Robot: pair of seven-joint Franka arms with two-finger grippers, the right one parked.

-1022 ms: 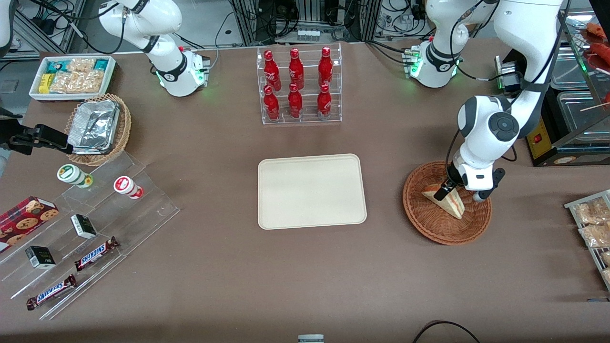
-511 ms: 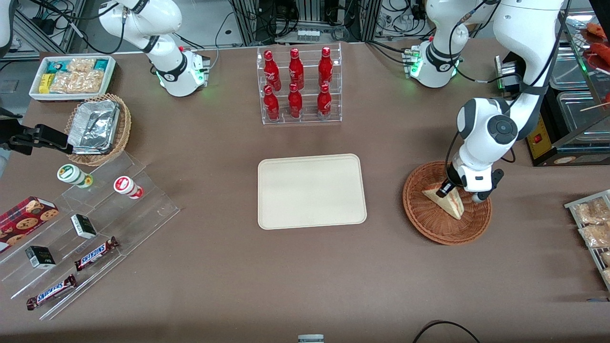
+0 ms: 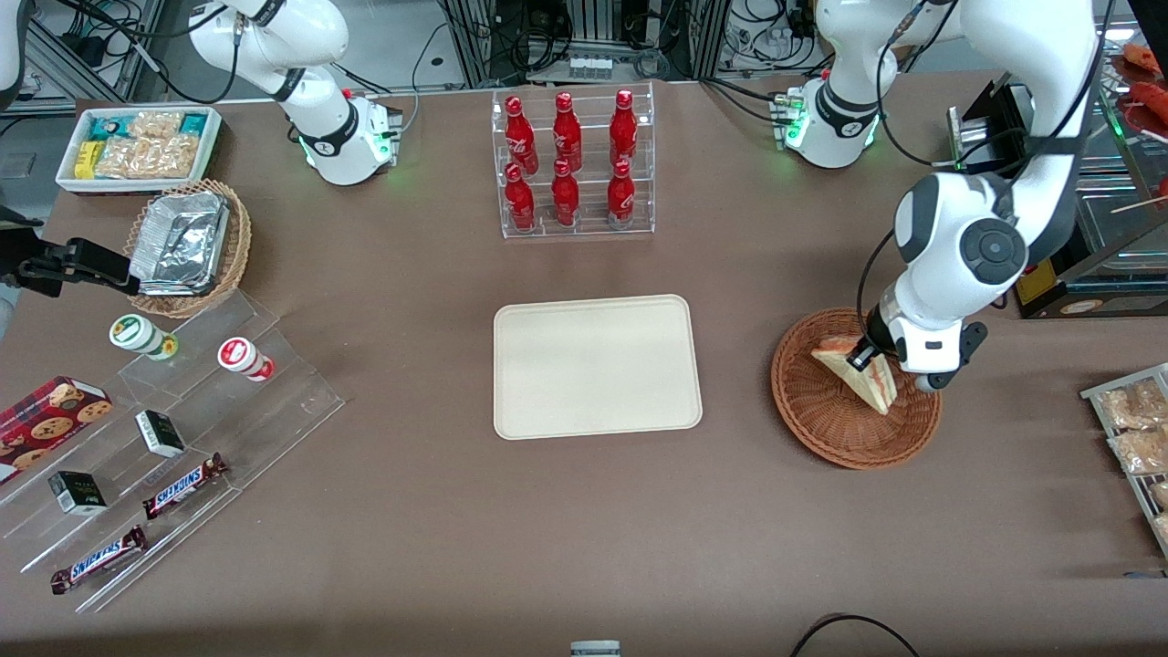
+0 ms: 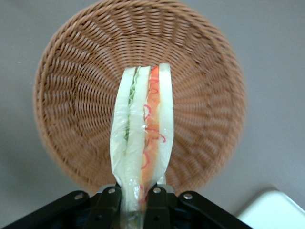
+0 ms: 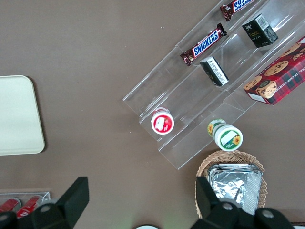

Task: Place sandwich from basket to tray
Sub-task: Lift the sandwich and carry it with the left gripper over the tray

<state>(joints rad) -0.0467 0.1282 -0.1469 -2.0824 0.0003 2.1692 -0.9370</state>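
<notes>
Toward the parked arm's end of the table: white bin of snack packets [image 3: 139,146], tan wicker basket with foil containers [image 3: 187,246], and nearer the front camera a clear stepped display [image 3: 173,438] with two Snickers bars [image 3: 182,484], small boxes and two capped cups. Mid-table, the rack of red bottles [image 3: 573,164] sits farther from the camera than the tray [image 3: 597,365]; tray is bare, flat on the brown table [image 3: 456,529]. Toward the working arm's end: reddish-brown basket [image 3: 821,420] beside the tray, well apart from it. Gripper [image 3: 865,358] is over the basket, fingers [image 4: 107,205] pinched closed on the sandwich [image 3: 858,376] at one end. In the wrist view the sandwich [image 4: 143,138] stands out from the fingertips edge-on, red and green filling visible, with the basket [image 4: 200,95] weave under it; looks lifted clear of the basket floor, but contact at the lower tip can't be ruled out from the front view. Sandwich is above the basket, not on the tray.
</notes>
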